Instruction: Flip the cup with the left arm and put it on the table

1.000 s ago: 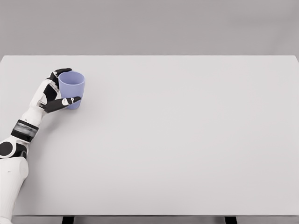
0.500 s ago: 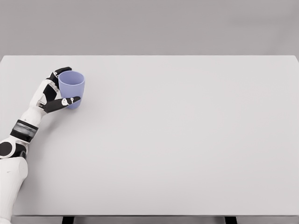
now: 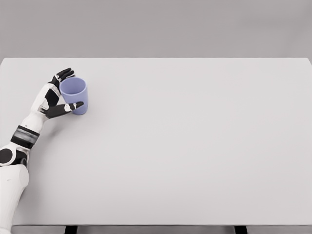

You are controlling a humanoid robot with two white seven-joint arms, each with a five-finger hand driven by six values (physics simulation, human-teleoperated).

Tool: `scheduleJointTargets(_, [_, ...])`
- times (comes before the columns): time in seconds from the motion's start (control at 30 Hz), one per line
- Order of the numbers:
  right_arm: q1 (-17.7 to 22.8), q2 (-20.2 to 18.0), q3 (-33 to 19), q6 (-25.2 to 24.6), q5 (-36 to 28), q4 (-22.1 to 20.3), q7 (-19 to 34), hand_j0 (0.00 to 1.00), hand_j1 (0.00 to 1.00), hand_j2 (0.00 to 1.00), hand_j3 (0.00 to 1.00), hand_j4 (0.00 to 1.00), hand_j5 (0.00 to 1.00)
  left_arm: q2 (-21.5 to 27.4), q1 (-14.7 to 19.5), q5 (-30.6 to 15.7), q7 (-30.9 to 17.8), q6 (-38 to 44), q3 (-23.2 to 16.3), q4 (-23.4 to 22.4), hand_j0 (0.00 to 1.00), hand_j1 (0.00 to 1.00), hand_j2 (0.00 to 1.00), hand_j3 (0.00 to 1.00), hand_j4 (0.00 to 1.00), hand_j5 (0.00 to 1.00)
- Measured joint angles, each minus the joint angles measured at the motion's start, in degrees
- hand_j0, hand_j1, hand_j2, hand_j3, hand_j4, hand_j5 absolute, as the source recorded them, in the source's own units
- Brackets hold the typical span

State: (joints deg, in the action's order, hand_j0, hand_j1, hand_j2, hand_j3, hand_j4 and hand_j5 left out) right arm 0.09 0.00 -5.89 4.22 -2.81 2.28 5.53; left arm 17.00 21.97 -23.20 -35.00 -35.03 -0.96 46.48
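Note:
A lavender cup (image 3: 74, 97) stands upright, mouth up, on the white table (image 3: 185, 146) near its far left. My left hand (image 3: 72, 88) is around it from the left. The fingers (image 3: 63, 74) are stretched out behind the rim and seem to stand off the cup wall. The thumb (image 3: 67, 108) lies along the front of the cup near its base. The hand looks open around the cup rather than clamped on it. The left arm (image 3: 24, 136) comes in from the lower left. The right arm does not show.
The table's left edge (image 3: 4, 97) runs out of the picture near the far left corner, and the front edge (image 3: 156, 224) is at the bottom. A plain grey wall (image 3: 156, 29) lies behind the table.
The fingers have uncurled from the cup's rim and spread back to the left. The cup has settled slightly lower and to the left. The thumb has stayed by its base.

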Motion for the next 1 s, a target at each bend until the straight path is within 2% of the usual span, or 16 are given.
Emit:
scheduleJointTargets(0.23, [0.00, 0.00, 0.00, 0.00, 0.00, 0.00, 0.00, 1.00, 1.00, 1.00, 1.00, 1.00, 1.00, 0.08, 0.09, 0.03, 0.00, 0.00, 0.01, 0.04, 1.00, 1.00, 1.00, 1.00, 1.00, 1.00])
scheduleJointTargets(1.0, [0.00, 0.00, 0.00, 0.00, 0.00, 0.00, 0.00, 1.00, 1.00, 1.00, 1.00, 1.00, 1.00, 0.37, 0.35, 0.01, 0.00, 0.00, 0.09, 0.83, 1.00, 1.00, 1.00, 1.00, 1.00, 1.00])
